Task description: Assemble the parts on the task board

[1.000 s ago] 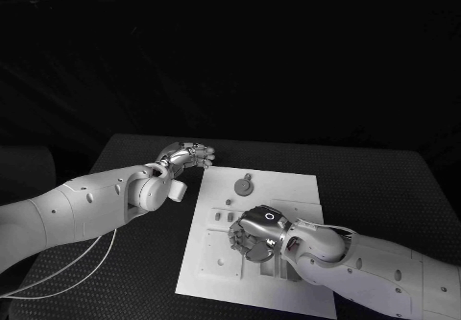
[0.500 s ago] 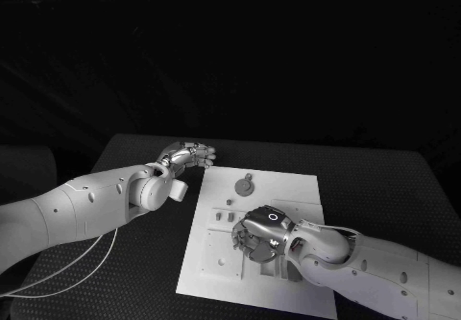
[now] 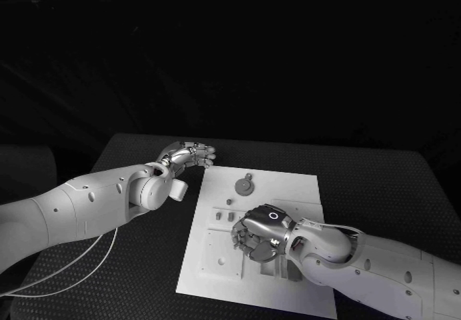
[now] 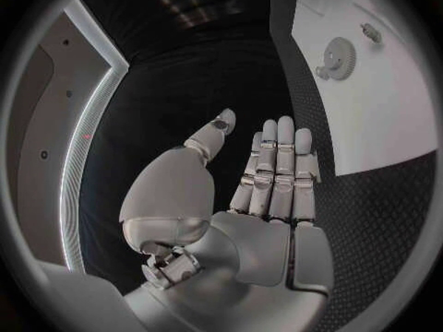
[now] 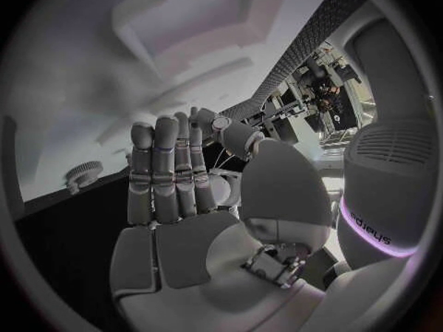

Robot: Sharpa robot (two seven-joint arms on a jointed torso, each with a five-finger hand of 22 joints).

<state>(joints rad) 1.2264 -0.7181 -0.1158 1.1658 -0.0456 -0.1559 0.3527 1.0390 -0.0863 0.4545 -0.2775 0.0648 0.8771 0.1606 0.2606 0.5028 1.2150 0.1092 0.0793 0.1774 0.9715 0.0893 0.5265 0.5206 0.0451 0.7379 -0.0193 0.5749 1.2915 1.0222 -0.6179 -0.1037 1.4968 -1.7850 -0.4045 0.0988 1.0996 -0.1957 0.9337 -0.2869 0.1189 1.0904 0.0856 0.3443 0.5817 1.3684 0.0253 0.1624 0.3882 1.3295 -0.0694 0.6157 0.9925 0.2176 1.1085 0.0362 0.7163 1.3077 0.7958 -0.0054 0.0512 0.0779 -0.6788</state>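
Note:
The white task board (image 3: 288, 190) lies in the middle of the black table. A round grey gear part (image 3: 244, 187) sits near its far edge, and also shows in the left wrist view (image 4: 338, 57) and the right wrist view (image 5: 83, 175). My right hand (image 3: 258, 237) hovers low over the board's middle, palm down, hiding what is under it. In the right wrist view its fingers (image 5: 166, 170) are curled, with the thumb tip against the fingertips. My left hand (image 3: 189, 156) is off the board's far left corner, and its fingers (image 4: 277, 162) are stretched out and empty.
Small grey pieces (image 3: 228, 202) and slots (image 3: 226, 217) lie on the board's left half. A white cable (image 3: 82, 263) trails over the table's near left, under my left arm. Bare black table (image 3: 384, 187) lies right of the board.
My right hand has crept slightly to the right over the board's middle. The left hand and the gear have not moved.

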